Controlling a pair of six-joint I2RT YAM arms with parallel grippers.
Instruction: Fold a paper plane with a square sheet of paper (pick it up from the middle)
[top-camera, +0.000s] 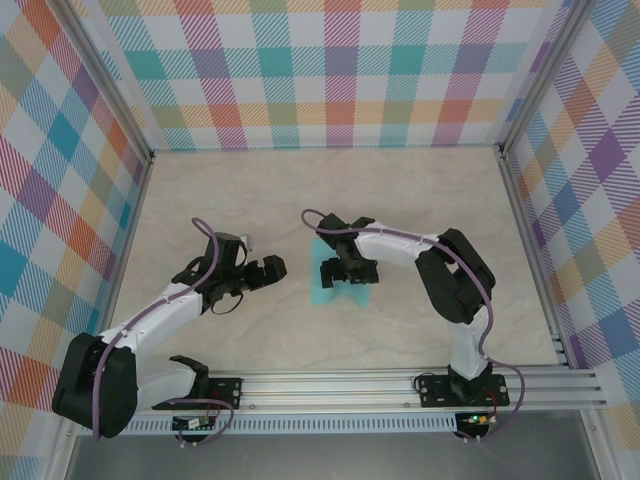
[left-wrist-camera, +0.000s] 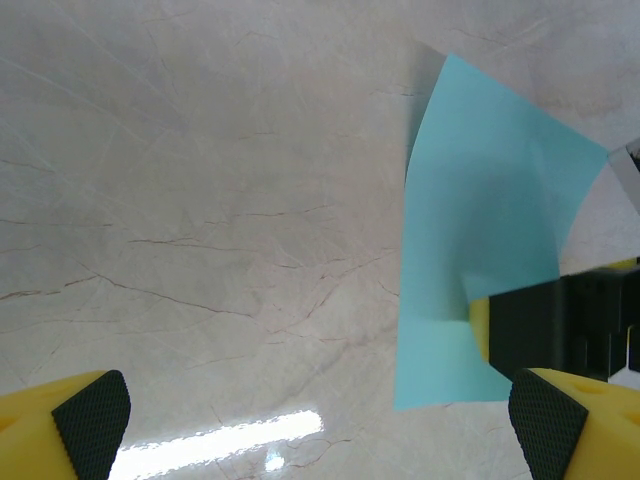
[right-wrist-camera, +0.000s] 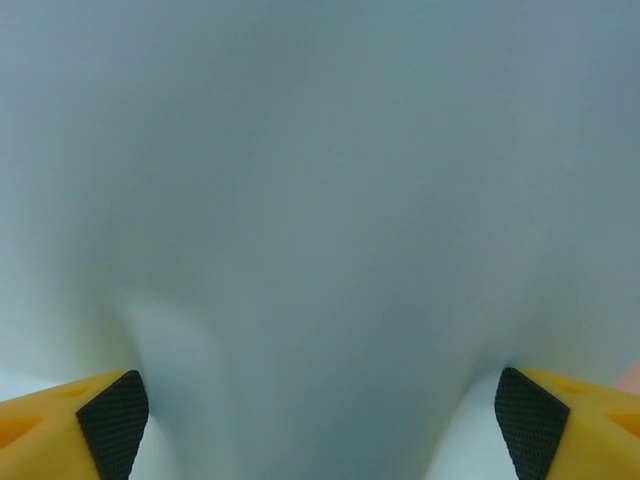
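The square sheet of paper lies on the marble-patterned worktop, roughly between the two arms, with nothing yet folded into a plane. In the left wrist view it is not quite flat: the edge nearest that camera curls up off the surface, while the middle bulges up under the right end effector.

The right end effector sits directly over the sheet, about at its middle. Its wrist view is a close, blurred field of pale paper, with the black pads wide apart at the bottom corners, so the jaws are spread and nothing is pinched. Whether the fingertips are actually touching the paper I cannot tell. The left end effector hovers just beside the sheet on its left, jaws fully spread and empty, pointing toward the raised edge.

The step in hand looks like the pick-up from the middle. To do it well, the right fingertips should press lightly on the sheet and close slowly, so that the thin paper buckles up into a small ridge between the pads rather than sliding along the worktop. The closing line should stay square to the sheet's edges — a skewed pinch would probably leave a stray crease where the centre fold belongs. The left end effector is best kept clear until the sheet is lifted.
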